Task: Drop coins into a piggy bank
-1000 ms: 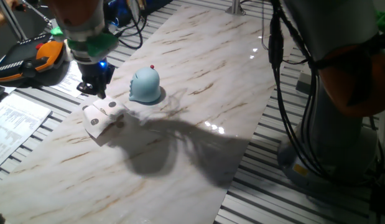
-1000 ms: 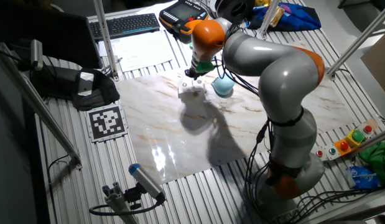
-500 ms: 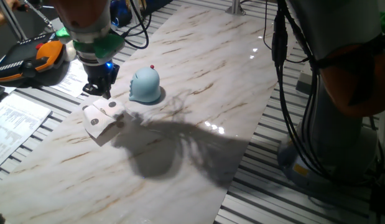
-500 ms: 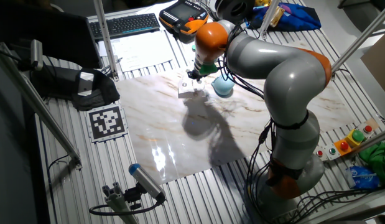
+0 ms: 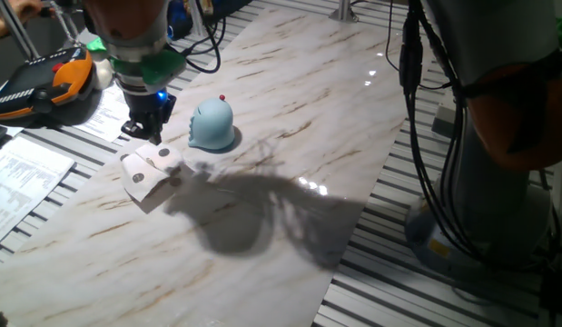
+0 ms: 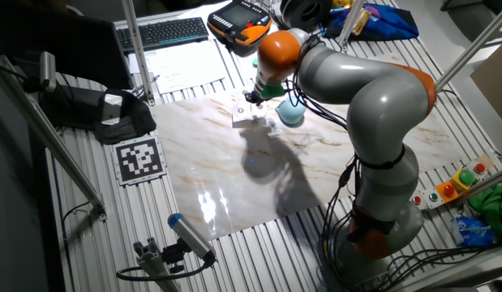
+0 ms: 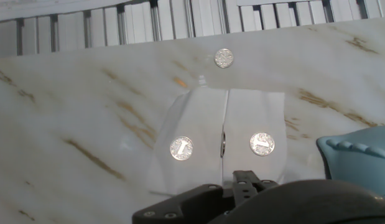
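Observation:
The light blue piggy bank (image 5: 211,124) with a red knob stands on the marble table; it also shows in the other fixed view (image 6: 289,113) and at the right edge of the hand view (image 7: 360,163). My gripper (image 5: 146,133) hangs just above and behind the off-white block (image 5: 150,173), left of the bank. In the hand view my gripper (image 7: 245,180) has its fingers together with nothing seen between them. The block (image 7: 204,118) holds two flat coins (image 7: 181,148) (image 7: 262,144) and one coin on edge (image 7: 222,143) in its middle slit. Another coin (image 7: 224,58) lies on the table beyond the block.
An orange-and-black pendant (image 5: 44,86) and papers (image 5: 17,173) lie off the table's left edge. A keyboard (image 6: 165,31) and a fiducial tag (image 6: 139,156) sit on the slatted bench. The robot base and cables (image 5: 462,182) stand to the right.
The arm and gripper have shifted slightly to the right, toward the piggy bank, staying above the block. The block, the coins and the bank have not moved.

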### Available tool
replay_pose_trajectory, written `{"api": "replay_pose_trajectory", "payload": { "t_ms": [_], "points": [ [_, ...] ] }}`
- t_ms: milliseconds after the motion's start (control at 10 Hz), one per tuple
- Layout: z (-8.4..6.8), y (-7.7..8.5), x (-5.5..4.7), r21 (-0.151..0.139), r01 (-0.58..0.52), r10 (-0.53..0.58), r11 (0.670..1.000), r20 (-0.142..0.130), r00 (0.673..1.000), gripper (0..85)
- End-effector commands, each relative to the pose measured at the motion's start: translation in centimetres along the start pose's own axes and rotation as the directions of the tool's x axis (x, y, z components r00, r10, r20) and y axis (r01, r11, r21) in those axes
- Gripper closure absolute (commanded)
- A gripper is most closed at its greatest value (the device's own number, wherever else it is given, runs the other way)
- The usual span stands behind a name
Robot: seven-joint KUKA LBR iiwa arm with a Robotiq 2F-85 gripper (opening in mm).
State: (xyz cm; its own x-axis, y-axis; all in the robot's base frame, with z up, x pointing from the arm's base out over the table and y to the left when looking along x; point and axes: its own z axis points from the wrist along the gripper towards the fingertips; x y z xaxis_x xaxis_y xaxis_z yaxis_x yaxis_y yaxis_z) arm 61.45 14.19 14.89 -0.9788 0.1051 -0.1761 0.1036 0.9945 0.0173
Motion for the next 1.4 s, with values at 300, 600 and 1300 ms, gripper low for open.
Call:
{"api": "replay_pose_trajectory", "payload": {
  "t_ms": [300, 600, 1300],
  "points": [
    [0.0, 0.0, 0.0, 0.059, -0.026, 0.027, 0.998, -0.028, 0.999, 85.0],
    [1.5, 0.4, -0.7, 0.011, -0.063, 0.063, 0.998, 0.012, 0.998, 85.0],
    [3.9, 1.2, -2.5, 0.062, -0.104, 0.107, 0.993, -0.042, 0.993, 85.0]
  ]
}}
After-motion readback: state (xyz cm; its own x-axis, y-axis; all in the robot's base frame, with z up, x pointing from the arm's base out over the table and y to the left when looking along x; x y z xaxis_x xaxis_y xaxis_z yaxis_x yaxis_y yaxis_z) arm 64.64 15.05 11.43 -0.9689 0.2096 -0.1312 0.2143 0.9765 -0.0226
